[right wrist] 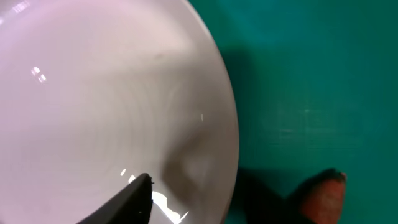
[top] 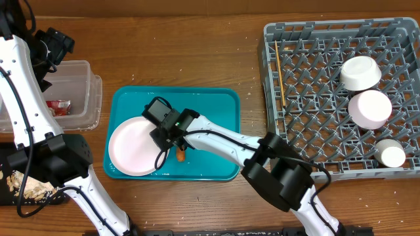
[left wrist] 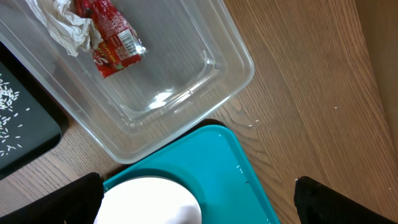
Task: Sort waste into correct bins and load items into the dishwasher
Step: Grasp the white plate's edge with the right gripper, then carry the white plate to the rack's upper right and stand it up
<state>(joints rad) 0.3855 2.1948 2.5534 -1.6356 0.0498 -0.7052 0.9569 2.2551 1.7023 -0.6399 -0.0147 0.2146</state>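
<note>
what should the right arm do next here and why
Probably close the right gripper on the plate's rim, not on the carrot stick. The stick lies loose on the teal tray just beside the plate's rim, while one finger hangs above the plate. The gripper is half closed and still closing, so gripping the rim seems the step before lifting the plate.

The red snack wrapper (left wrist: 111, 32), lying in the clear tub (left wrist: 205, 93), carries white lettering and a small white barcode patch, seen in the left wrist view. The print is creased and too small to make out any word, brand or number. No other text can be read.
</note>
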